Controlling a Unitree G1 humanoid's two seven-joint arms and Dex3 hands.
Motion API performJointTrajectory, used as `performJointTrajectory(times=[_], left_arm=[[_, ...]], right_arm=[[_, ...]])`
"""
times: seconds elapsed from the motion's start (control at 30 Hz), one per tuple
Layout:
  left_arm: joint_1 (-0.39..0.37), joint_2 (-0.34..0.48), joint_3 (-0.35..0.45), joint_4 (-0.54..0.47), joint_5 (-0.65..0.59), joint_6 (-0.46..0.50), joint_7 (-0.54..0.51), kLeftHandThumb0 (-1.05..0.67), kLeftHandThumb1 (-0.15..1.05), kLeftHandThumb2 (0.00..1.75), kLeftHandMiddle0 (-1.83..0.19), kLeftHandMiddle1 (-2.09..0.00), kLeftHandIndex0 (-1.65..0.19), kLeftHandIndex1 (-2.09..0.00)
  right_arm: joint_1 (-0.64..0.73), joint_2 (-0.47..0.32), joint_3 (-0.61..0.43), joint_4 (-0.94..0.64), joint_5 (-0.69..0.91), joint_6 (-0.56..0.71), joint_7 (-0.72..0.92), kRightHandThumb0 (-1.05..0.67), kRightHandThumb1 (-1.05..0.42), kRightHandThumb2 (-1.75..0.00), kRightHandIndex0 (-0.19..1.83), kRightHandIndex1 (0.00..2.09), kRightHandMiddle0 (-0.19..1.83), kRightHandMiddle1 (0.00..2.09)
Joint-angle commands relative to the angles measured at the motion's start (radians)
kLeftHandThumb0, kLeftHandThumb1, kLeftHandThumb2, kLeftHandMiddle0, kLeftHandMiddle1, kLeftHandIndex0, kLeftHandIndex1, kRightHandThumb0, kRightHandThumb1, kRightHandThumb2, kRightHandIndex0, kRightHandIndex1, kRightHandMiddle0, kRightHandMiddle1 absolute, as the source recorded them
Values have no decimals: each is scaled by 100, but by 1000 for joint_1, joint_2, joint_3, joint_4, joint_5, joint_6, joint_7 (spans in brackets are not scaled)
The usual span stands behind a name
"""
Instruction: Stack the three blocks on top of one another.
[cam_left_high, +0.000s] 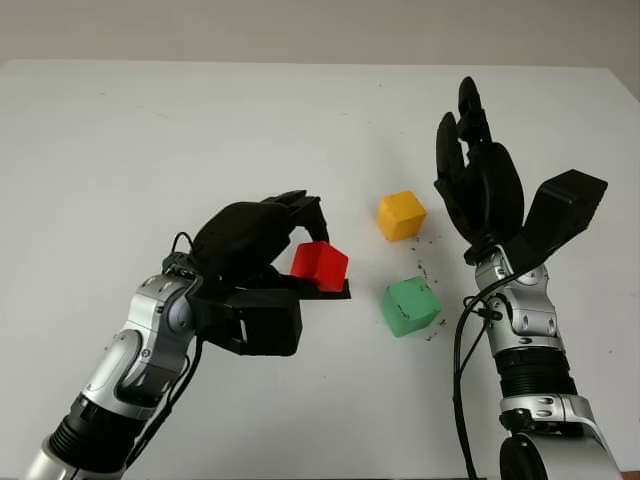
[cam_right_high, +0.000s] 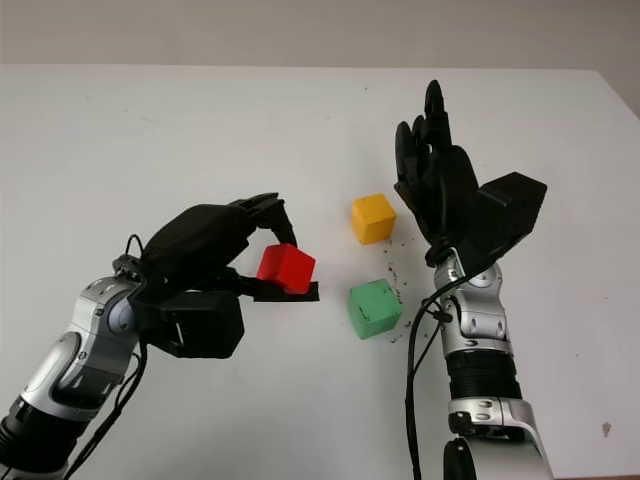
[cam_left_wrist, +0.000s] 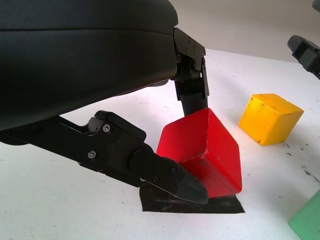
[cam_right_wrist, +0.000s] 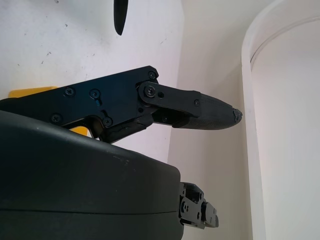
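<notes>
Overhead first, from the left eye view: white table (cam_left_high: 150, 150), three blocks near the middle. Left hand (cam_left_high: 262, 238) comes in from the lower left and is clenched on the red block (cam_left_high: 320, 266), fingers curled over its top, thumb beneath; block sits tilted, over a small black patch (cam_left_high: 335, 292) on the table. Yellow block (cam_left_high: 401, 215) sits on the table to the right and farther back; green block (cam_left_high: 409, 306) nearer, just right of the red one, not touching it. All three are apart, none stacked. Right hand (cam_left_high: 478, 175) is raised upright to the right of the yellow and green blocks, released, holding nothing. Right eye view: same layout, red block (cam_right_high: 286, 268) in the left hand, green (cam_right_high: 375, 308) and yellow (cam_right_high: 373, 218) standing separate. Left wrist view: red block (cam_left_wrist: 202, 152) pinched between a finger (cam_left_wrist: 192, 90) above and the thumb (cam_left_wrist: 165, 175) below, one corner down toward the black patch; whether it touches, cannot tell. Yellow block (cam_left_wrist: 270, 118) behind it, a green edge (cam_left_wrist: 307, 220) at the frame's corner. Right wrist view: right hand's finger (cam_right_wrist: 195, 112) extended, nothing in its grasp; a sliver of yellow block (cam_right_wrist: 30, 92) behind the shell.
</notes>
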Motion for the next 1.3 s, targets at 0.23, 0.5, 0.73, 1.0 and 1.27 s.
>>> performJointTrajectory(times=[0.23,0.5,0.73,1.0,1.27], left_arm=[[-9,17,-24,-6,30,22,-51,-46,94,5,-10,-3,-20,-140],[-16,34,-34,-17,38,38,-112,-61,96,5,16,-4,3,-28],[-12,31,-31,-20,30,43,-112,-61,96,5,19,-4,7,-15],[-10,20,-13,-45,-16,80,-136,-65,96,6,19,-1,12,-8],[18,-74,230,-105,-346,73,-17,-83,105,45,19,0,19,0]], right_arm=[[7,4,-3,-17,-1,-5,-8,-59,-105,-58,-19,0,-19,0],[11,3,-2,-17,1,-12,3,-59,-105,-58,-19,0,-19,0],[15,6,-6,-25,9,-1,1,-58,-105,-59,-19,0,-19,0],[15,3,-2,-29,4,-3,-2,-60,-105,-58,-19,0,-19,0],[17,-30,-6,-76,-4,3,23,-61,-105,-56,-19,0,-19,0]])
